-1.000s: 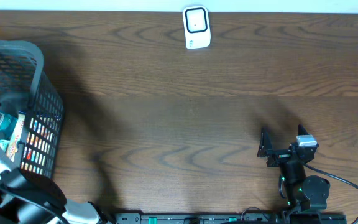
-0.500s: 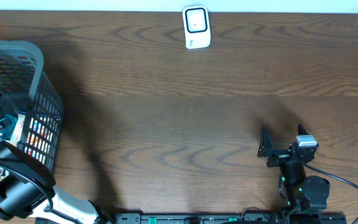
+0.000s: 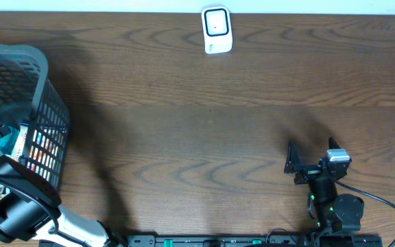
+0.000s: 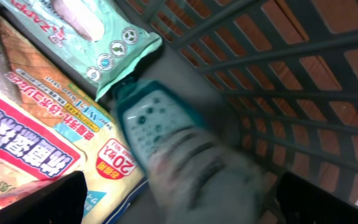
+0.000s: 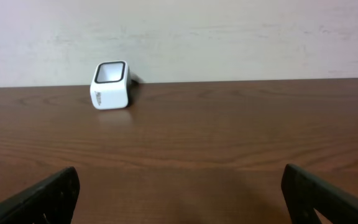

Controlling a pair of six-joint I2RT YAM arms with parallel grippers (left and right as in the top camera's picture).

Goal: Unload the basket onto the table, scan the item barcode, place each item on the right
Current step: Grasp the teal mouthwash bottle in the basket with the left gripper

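Observation:
Inside the grey mesh basket (image 3: pixel 43 89) at the table's left, my left gripper (image 4: pixel 182 199) is open, its dark fingertips (image 4: pixel 36 202) at the lower corners of the left wrist view. Between and just beyond them lies a teal dotted pouch (image 4: pixel 157 121), its near end blurred. No barcode shows on it. A green wipes packet (image 4: pixel 86 31) and a yellow and pink packet (image 4: pixel 36 137) lie beside it. The white scanner (image 3: pixel 217 29) stands at the table's far edge, also seen as the scanner (image 5: pixel 110 84). My right gripper (image 3: pixel 312 152) rests open at the near right, holding nothing.
The basket wall (image 4: pixel 278 81) rises close on the right of the left gripper. Colourful packets (image 3: pixel 36 154) show through the basket's side. Bare wood table (image 3: pixel 204 130) stretches between basket, scanner and right arm. A cable (image 3: pixel 389 206) loops by the right arm's base.
The left arm's near link swung lower and leftward at the basket in the first half second, then held. The right arm and scanner have not moved.

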